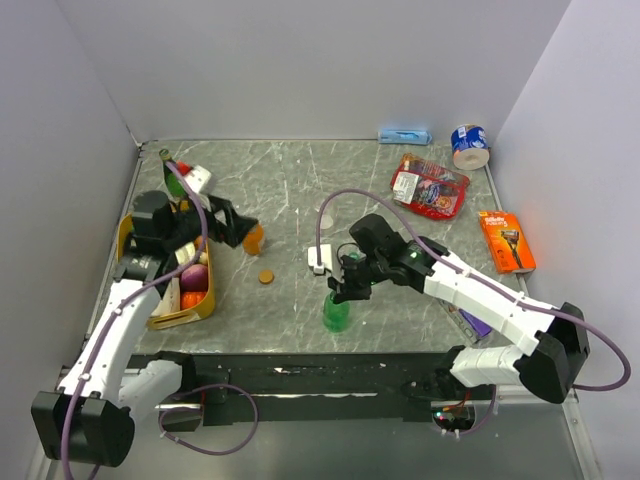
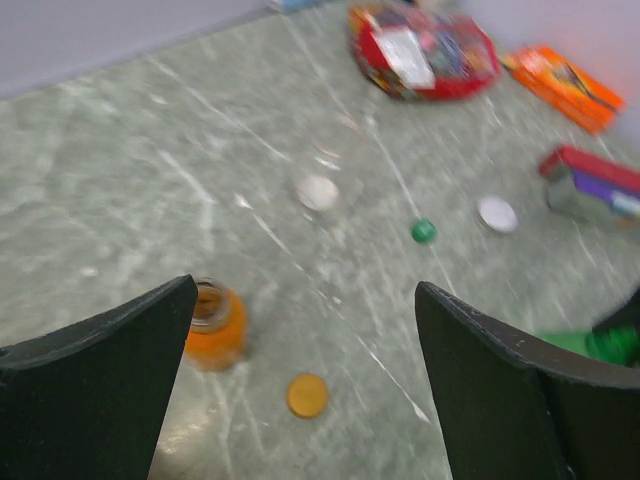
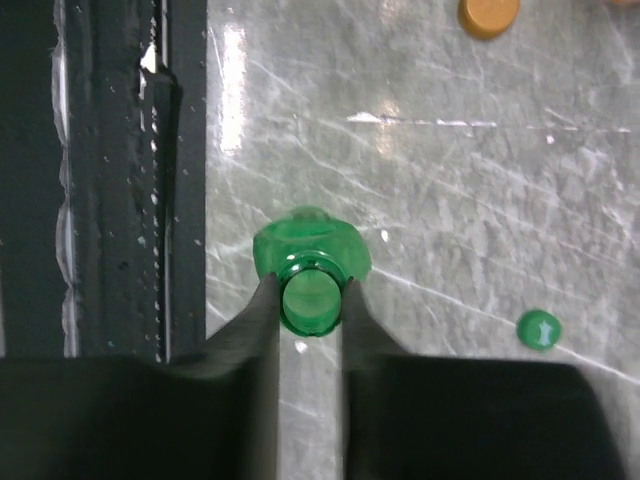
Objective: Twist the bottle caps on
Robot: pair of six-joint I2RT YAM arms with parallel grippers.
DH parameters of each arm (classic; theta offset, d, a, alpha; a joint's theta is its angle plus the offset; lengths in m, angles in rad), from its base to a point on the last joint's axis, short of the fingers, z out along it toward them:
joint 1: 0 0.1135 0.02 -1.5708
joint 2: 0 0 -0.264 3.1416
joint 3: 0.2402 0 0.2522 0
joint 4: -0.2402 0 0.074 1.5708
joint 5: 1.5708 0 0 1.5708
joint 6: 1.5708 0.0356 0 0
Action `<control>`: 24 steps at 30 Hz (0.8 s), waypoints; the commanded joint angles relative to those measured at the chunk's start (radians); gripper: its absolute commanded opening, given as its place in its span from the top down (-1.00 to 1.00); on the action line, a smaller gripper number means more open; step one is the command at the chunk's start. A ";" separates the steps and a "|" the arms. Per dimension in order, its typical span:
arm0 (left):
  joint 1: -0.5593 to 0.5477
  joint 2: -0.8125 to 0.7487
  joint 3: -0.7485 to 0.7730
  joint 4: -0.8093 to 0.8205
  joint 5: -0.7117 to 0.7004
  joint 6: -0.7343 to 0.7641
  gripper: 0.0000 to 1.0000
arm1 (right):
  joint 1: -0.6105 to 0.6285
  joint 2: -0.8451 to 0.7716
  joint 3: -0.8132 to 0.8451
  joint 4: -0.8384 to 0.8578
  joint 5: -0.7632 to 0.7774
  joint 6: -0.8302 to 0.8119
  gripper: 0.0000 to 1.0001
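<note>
My right gripper (image 3: 312, 290) is shut on the neck of the green bottle (image 3: 312, 262), which stands uncapped near the table's front edge (image 1: 336, 313). The green cap (image 3: 539, 329) lies on the table to one side of it. My left gripper (image 2: 305, 300) hangs open above the table with nothing between its fingers. The open orange bottle (image 2: 213, 327) stands by its left finger (image 2: 120, 380). The orange cap (image 2: 307, 395) lies flat between the fingers, lower down, and shows on the table from above (image 1: 266, 276). A clear cap (image 2: 497, 213) and a faint clear bottle (image 2: 318, 190) lie farther off.
A yellow basket (image 1: 205, 305) of fruit sits by the left arm, with a tall dark-green bottle (image 1: 168, 160) behind it. A red snack packet (image 1: 430, 186), an orange box (image 1: 507, 240) and a blue can (image 1: 470, 146) lie at the back right. A dark strip (image 3: 110, 180) borders the front edge.
</note>
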 commanded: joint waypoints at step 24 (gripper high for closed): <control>-0.445 0.077 -0.117 0.302 0.192 0.159 -0.92 | -0.132 0.182 0.776 -0.301 -0.084 0.149 1.00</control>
